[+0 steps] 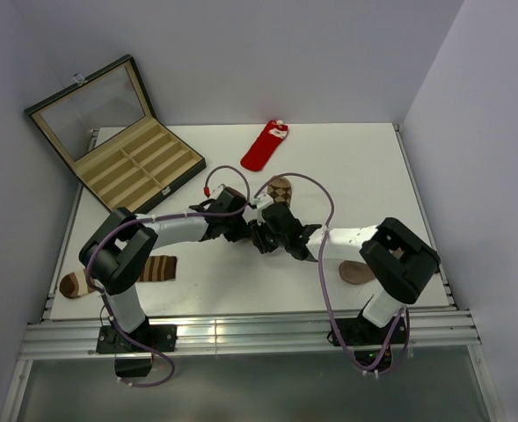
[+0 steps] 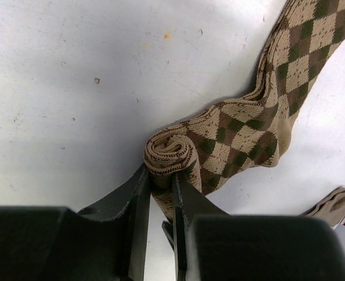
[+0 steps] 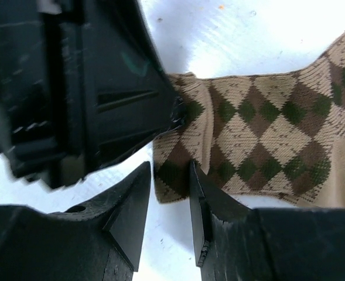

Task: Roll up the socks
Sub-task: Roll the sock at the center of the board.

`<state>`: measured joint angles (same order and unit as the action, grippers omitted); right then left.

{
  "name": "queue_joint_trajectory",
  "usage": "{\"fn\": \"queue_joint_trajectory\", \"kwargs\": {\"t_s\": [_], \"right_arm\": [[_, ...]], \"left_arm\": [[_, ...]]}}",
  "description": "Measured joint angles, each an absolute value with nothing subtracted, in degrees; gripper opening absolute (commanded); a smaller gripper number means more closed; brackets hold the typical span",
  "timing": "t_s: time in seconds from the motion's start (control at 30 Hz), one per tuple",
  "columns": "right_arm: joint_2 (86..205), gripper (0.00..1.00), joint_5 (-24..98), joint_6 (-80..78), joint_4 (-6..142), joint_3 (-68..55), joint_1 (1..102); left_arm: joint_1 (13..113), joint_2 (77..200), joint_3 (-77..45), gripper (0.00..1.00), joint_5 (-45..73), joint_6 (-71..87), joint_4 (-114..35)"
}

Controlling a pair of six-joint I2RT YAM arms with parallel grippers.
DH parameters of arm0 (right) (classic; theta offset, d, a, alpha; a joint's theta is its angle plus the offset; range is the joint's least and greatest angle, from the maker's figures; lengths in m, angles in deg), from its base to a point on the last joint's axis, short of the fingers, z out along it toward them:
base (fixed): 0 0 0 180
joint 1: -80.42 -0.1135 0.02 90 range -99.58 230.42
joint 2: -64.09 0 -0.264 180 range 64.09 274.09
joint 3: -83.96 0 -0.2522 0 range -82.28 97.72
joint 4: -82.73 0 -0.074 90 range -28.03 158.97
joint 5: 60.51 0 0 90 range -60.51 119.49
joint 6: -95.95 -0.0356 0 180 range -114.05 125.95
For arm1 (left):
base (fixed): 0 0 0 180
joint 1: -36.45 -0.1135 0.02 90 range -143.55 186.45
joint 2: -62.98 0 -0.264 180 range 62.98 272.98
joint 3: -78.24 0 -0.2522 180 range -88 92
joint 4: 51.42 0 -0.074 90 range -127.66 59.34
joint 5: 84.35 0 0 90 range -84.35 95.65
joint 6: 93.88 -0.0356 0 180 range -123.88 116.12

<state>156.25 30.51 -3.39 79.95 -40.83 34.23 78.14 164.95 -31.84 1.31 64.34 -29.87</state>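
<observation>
The argyle sock (image 2: 242,126) lies on the white table, its near end wound into a small roll (image 2: 171,151). My left gripper (image 2: 160,175) is shut on that rolled end. From the other side my right gripper (image 3: 169,170) stands open, a corner of the same sock (image 3: 260,134) lying between its fingertips. The right fingertip touches the fabric. In the top view both grippers meet mid-table (image 1: 254,227), hiding most of the argyle sock (image 1: 280,188). The red sock (image 1: 265,146) with its white cuff lies flat at the back of the table, untouched.
An open compartment box (image 1: 135,167) sits at the back left. A ring-striped sock (image 1: 157,268) lies near the left arm's base and a tan-brown sock (image 1: 355,272) beside the right arm. The left gripper's black body (image 3: 90,88) fills the right wrist view's upper left.
</observation>
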Motion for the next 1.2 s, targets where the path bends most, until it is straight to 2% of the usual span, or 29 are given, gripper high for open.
{"fn": "queue_joint_trajectory", "kwargs": {"t_s": [0.13,0.2,0.27,0.3,0.37,0.53,0.63,0.67,0.77,0.97,1.2], "right_arm": [[157.6,0.38,28.3,-3.4,78.7,-39.6,33.9],[158.1,0.33,27.2,-3.5,78.1,-39.0,33.7],[158.8,0.2,26.4,-3.8,77.5,-38.4,33.5],[158.9,0.09,26.0,-4.0,77.2,-38.2,33.4],[159.2,0.0,25.7,-4.4,76.8,-37.7,33.3],[159.8,0.0,27.3,-4.9,75.7,-36.6,34.1],[160.3,0.0,32.5,-5.7,74.9,-35.8,36.4],[160.5,0.0,35.1,-6.3,74.5,-35.6,37.7],[161.7,0.0,43.8,-8.2,73.8,-34.6,42.1],[165.1,0.0,59.9,-14.9,77.3,-35.3,50.0],[171.0,0.0,77.0,-28.2,88.4,-39.7,57.9]], "left_arm": [[78.1,165.0,-31.8,0.19,1.4,64.6,-29.8],[78.0,165.0,-31.8,0.19,1.5,64.8,-29.8],[77.9,165.0,-31.8,0.21,1.5,65.0,-29.8],[77.8,165.0,-31.8,0.21,1.5,65.1,-29.8],[77.8,165.0,-31.8,0.26,1.5,65.6,-29.8],[77.5,164.2,-32.8,0.36,1.2,67.1,-29.9],[77.5,162.5,-34.5,0.49,0.4,68.2,-29.7],[77.5,161.4,-35.5,0.56,0.0,68.8,-29.7],[77.5,158.2,-38.0,0.66,-0.7,70.2,-29.4],[77.5,153.2,-41.9,0.72,-2.0,71.4,-30.1],[77.5,153.0,-42.9,0.73,-1.5,70.8,-33.7]]}}
